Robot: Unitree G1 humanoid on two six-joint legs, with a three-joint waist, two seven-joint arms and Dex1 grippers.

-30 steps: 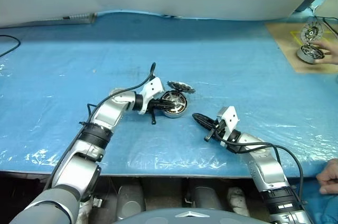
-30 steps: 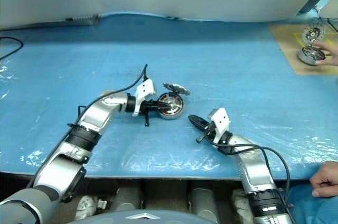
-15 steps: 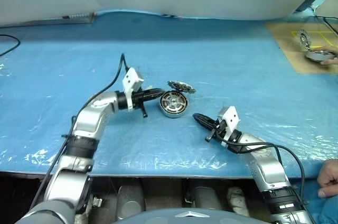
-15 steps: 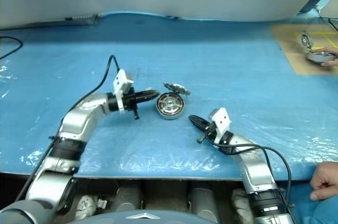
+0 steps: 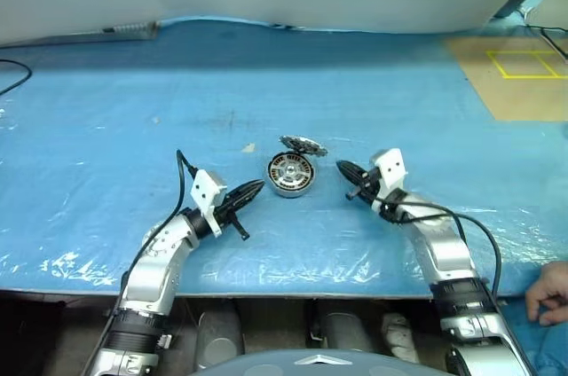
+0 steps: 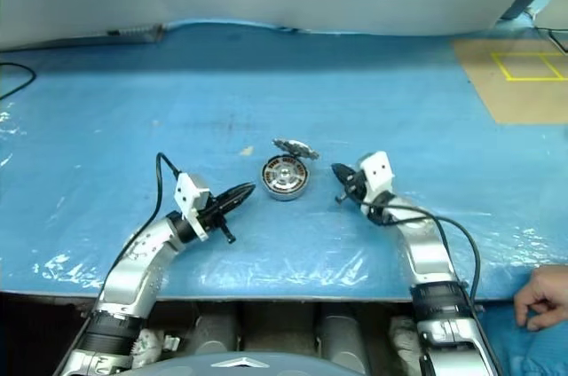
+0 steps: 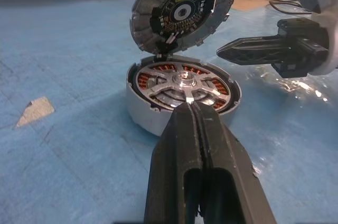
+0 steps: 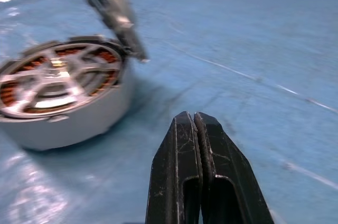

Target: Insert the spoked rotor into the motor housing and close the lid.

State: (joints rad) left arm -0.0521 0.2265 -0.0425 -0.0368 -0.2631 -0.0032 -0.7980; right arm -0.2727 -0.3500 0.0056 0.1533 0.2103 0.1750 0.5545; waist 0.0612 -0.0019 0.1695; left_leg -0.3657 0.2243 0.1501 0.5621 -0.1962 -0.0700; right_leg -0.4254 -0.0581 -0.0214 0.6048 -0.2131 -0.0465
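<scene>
The motor housing (image 5: 291, 173) lies in the middle of the blue table. The spoked rotor (image 7: 182, 82) sits inside it, with copper windings showing between its silver spokes. Tilted up, the toothed lid (image 5: 303, 145) stands on the housing's far rim, its dark centre facing me. My left gripper (image 5: 258, 186) is shut and holds nothing; it points at the housing from the near left, a short gap away. My right gripper (image 5: 342, 167) is also shut and holds nothing, just right of the housing. Its black fingers (image 7: 264, 52) also show in the left wrist view.
A cardboard sheet (image 5: 519, 74) with a yellow square lies at the far right. A person's hand (image 5: 548, 292) rests at the table's front right corner. A small paper scrap (image 5: 249, 148) lies left of the lid. A black cable (image 5: 13, 74) runs at the far left.
My left gripper pulled back from the housing toward the near left. My right gripper moved forward to the housing's right side. The hand and parts on the cardboard are gone.
</scene>
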